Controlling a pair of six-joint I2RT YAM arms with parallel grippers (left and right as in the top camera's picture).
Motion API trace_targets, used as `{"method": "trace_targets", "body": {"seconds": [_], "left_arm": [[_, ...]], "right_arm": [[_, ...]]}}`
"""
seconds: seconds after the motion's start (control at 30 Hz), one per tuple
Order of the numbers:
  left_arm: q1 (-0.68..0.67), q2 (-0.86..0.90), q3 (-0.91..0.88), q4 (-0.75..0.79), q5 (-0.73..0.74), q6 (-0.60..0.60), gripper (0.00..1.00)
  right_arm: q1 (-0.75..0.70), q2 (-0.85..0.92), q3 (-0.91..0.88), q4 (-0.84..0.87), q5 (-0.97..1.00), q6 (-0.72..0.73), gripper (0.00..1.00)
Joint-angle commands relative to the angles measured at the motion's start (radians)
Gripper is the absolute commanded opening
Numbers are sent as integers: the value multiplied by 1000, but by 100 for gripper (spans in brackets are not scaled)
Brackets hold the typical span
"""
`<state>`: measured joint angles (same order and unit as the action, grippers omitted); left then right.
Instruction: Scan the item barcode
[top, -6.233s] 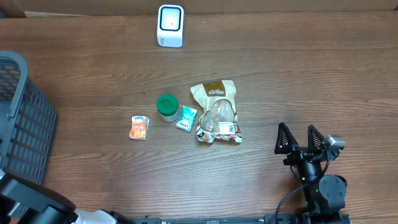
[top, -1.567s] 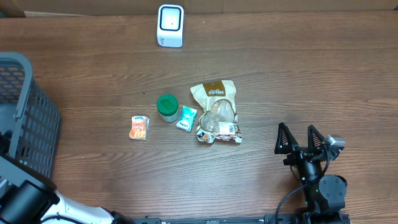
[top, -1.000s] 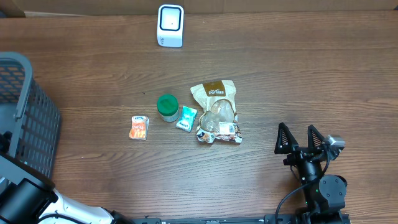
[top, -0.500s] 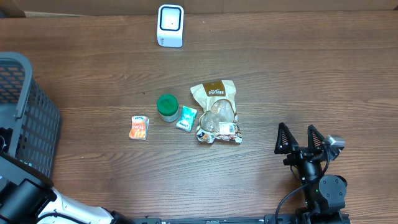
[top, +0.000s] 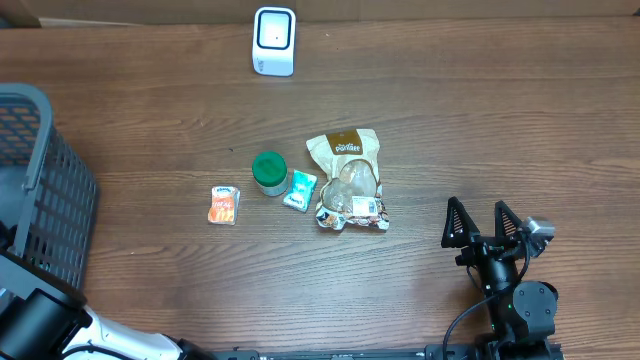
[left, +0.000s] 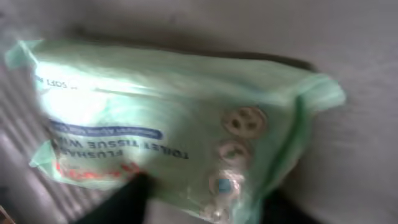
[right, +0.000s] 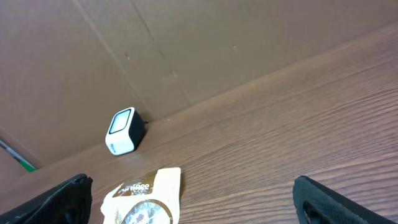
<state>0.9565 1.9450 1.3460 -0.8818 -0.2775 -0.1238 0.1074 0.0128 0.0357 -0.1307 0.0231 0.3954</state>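
In the left wrist view a pale green pack of flushable wipes (left: 168, 118) lies flat on a grey floor, with grid bars at its left. My left gripper (left: 205, 208) is right at the pack's lower edge, one dark finger (left: 127, 199) on each side. The blur hides whether they grip it. The white barcode scanner (top: 274, 41) stands at the table's far edge and is also in the right wrist view (right: 122, 131). My right gripper (top: 483, 222) rests open and holds nothing at the front right, its fingers (right: 74, 193) far apart.
A dark mesh basket (top: 40, 180) stands at the left edge, with my left arm (top: 40, 320) beside it. Mid-table lie a green-lidded jar (top: 268, 172), a teal packet (top: 299, 189), an orange packet (top: 224, 204) and a beige pouch (top: 350, 180). A cardboard wall (right: 186, 43) rises behind the scanner.
Only the left arm by the basket has shifted a little. The items on the table and the right arm have not moved.
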Motion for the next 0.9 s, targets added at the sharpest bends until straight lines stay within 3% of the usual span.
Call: {"method": "trace_targets", "body": {"seconds": [0.0, 0.27, 0.5, 0.7, 0.87], "left_arm": [[6, 32, -36, 17, 8, 12, 4], [5, 31, 6, -44, 9, 11, 4], [4, 2, 206, -221, 73, -16, 4], [3, -97, 379, -320, 137, -49, 4], [-13, -243, 474, -309, 165, -83, 4]], "right_arm": [[8, -9, -7, 5, -3, -4, 100], [8, -9, -7, 5, -3, -4, 100], [8, -9, -7, 5, -3, -4, 100], [8, -9, -7, 5, -3, -4, 100], [8, -9, -7, 5, -3, -4, 100]]}}
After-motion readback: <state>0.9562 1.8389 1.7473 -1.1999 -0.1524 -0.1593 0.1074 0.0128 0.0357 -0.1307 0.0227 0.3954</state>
